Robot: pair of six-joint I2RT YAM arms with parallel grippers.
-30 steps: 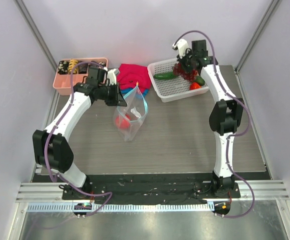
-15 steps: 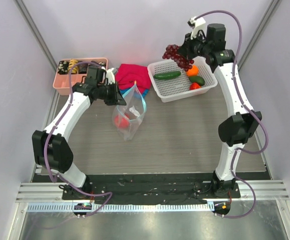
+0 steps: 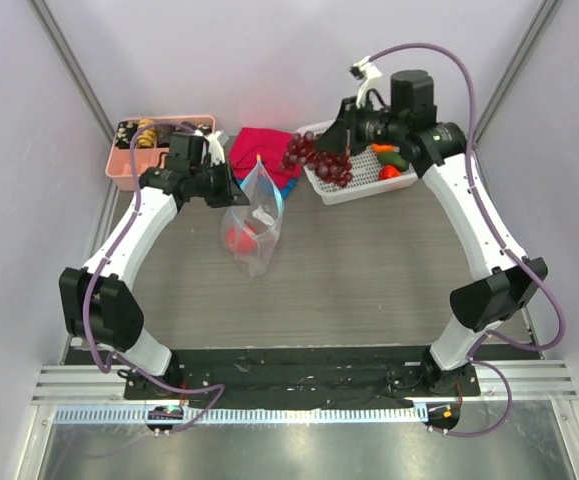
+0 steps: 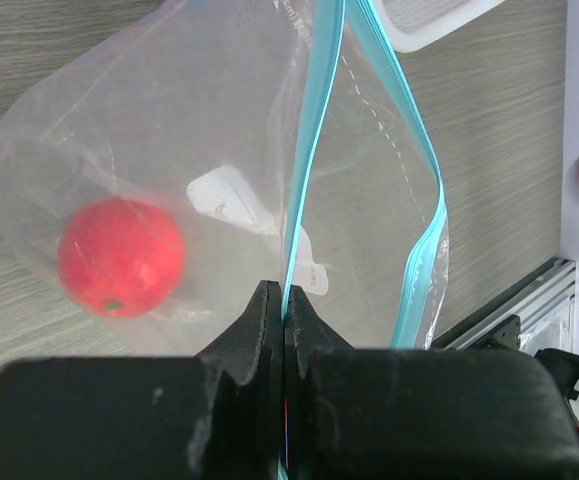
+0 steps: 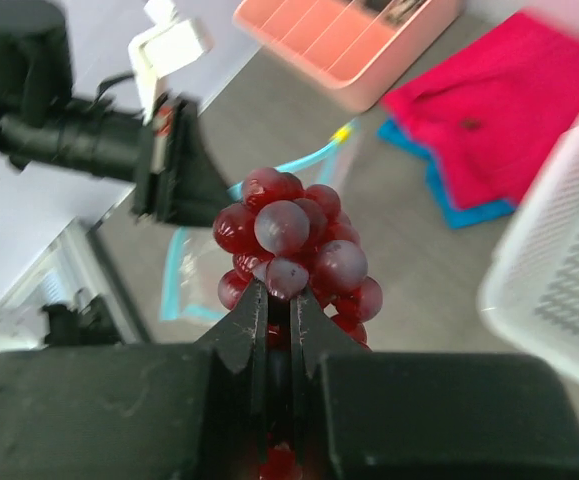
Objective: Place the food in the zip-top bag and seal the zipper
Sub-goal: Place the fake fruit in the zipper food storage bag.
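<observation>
Pink divided tray [image 3: 124, 171] at far left, red cloth [image 3: 269, 146] beside it, white mesh basket [image 3: 364, 189] at far right

Centre: dark purple grape bunch [image 5: 284, 228] partly hidden by my right gripper [image 5: 281, 295]; white mesh basket [image 5: 559, 260] blurred, cut off right.

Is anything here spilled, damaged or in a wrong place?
Nothing stands out. The left gripper pinches the bag at its zipper, the tomato lies inside, and the right gripper holds the grape bunch aloft.

Table [image 3: 369, 270] with tray [image 3: 127, 178], cloth [image 3: 267, 143], basket [image 3: 359, 190], bag [image 3: 254, 240]
</observation>
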